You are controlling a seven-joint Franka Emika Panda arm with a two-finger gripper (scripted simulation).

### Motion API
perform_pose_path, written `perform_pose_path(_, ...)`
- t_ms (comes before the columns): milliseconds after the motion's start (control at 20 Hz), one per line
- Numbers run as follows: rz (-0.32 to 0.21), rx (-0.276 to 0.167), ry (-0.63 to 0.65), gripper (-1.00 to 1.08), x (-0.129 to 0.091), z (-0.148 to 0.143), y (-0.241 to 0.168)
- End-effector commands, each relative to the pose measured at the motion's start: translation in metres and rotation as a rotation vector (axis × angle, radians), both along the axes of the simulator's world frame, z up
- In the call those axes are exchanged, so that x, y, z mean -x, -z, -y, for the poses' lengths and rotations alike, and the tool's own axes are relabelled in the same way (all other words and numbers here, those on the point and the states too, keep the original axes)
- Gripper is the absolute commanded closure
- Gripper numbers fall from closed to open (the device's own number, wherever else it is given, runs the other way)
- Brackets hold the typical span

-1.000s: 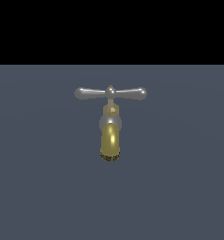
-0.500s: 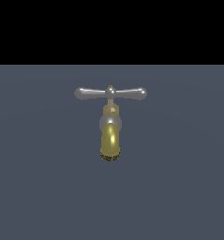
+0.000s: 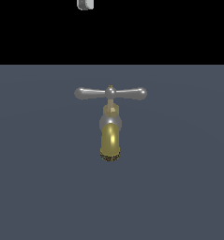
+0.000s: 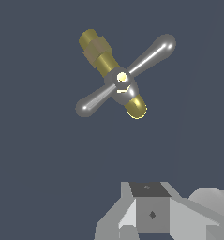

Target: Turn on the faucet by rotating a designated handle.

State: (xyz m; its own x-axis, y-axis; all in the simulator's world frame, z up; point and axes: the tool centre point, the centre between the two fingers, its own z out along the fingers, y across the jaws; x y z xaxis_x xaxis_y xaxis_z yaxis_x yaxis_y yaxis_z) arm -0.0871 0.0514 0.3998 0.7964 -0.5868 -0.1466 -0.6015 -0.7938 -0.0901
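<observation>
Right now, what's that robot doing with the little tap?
Nothing is touching the tap yet. The faucet stands alone on the grey floor, with its grey handle lying straight across the top. The gripper is only a small grey bit peeking in at the top edge of the exterior view, far from the handle. In the wrist view the camera looks at the handle from a distance, so the arm hasn't grabbed anything.

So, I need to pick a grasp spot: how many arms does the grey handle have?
2. The handle has one arm reaching toward the exterior view's left and the other arm toward its right, both ending in rounded bulbs. The wrist view shows no more.
</observation>
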Motion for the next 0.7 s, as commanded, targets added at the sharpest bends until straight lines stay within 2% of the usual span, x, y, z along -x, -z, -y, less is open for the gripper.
perform_pose_path(0, -0.012, 0.002, 0.069, 1.08, -0.014, -0.005, 0.013)
perform_pose_path(650, -0.057, 0.051, 0.422, 1.08, -0.078, -0.029, 0.089)
